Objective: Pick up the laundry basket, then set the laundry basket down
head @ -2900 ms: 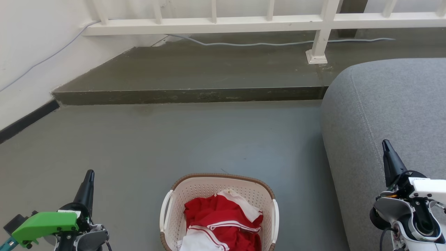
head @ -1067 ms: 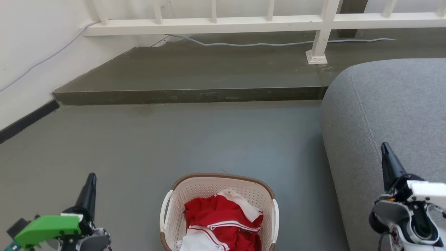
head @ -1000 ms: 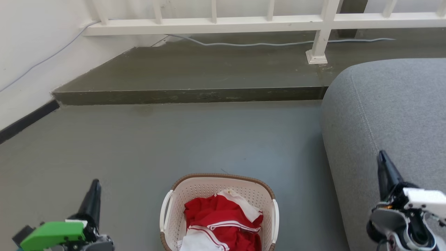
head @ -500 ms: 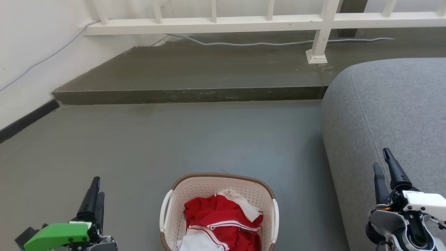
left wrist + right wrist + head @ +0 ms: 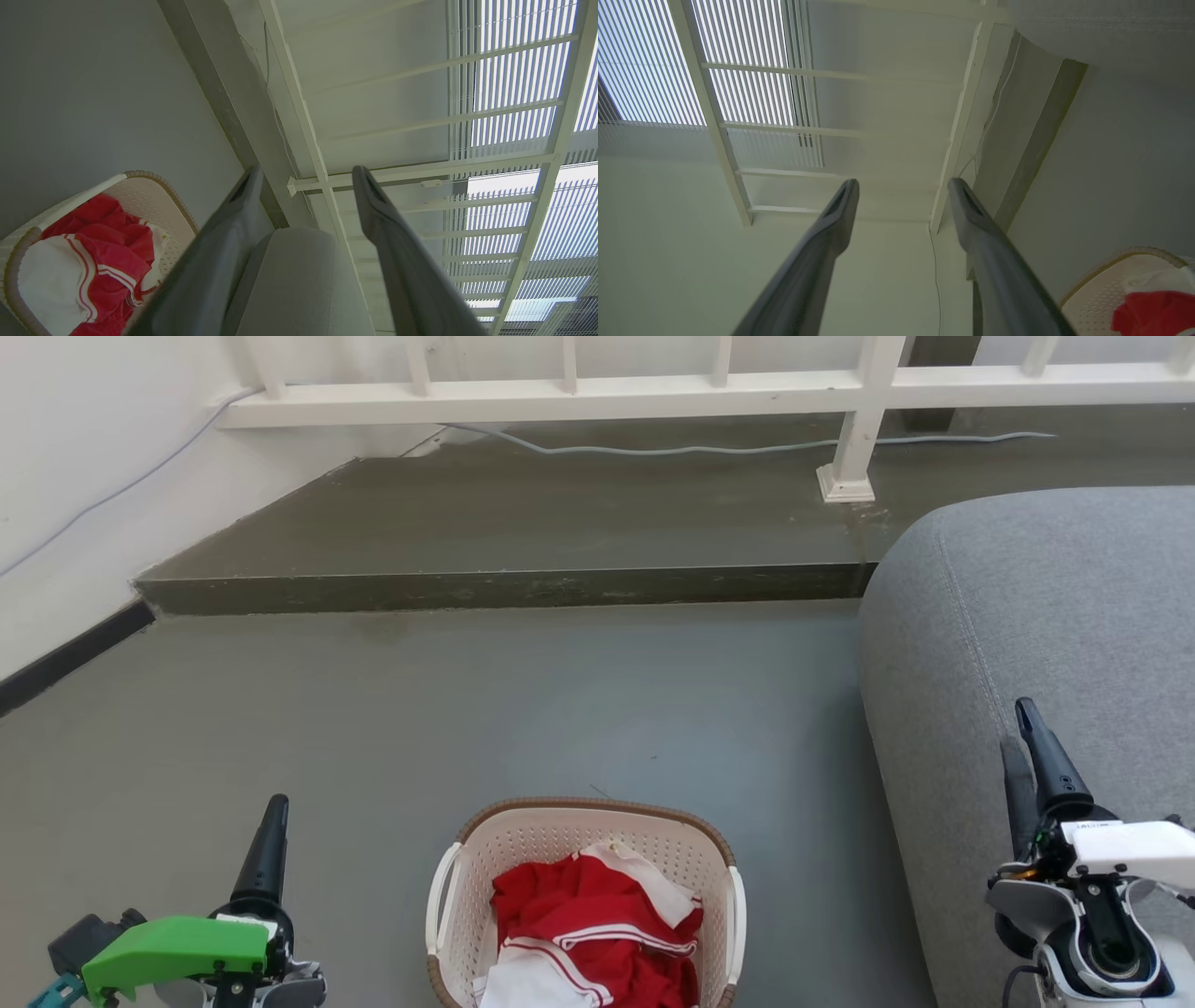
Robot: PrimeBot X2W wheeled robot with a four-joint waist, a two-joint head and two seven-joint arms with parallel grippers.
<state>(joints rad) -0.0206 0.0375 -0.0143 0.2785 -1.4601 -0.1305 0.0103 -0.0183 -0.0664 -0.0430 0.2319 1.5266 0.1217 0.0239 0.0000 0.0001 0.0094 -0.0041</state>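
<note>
Sitting on the grey floor [image 5: 467, 709], the laundry basket [image 5: 551, 845] holds red-and-white clothing [image 5: 579, 915]. The left gripper [image 5: 275, 807] and the right gripper [image 5: 1016, 728] flank it, the latter over a grey sofa [image 5: 1074, 616], both well clear of its handles [image 5: 435, 907], jaws parted wide, gripping nothing.

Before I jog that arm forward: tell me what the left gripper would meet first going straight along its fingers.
Probably the white railing, though depth is unclear. The left gripper points forward over the floor, and the laundry basket sits off to its right, out of that line.
</note>
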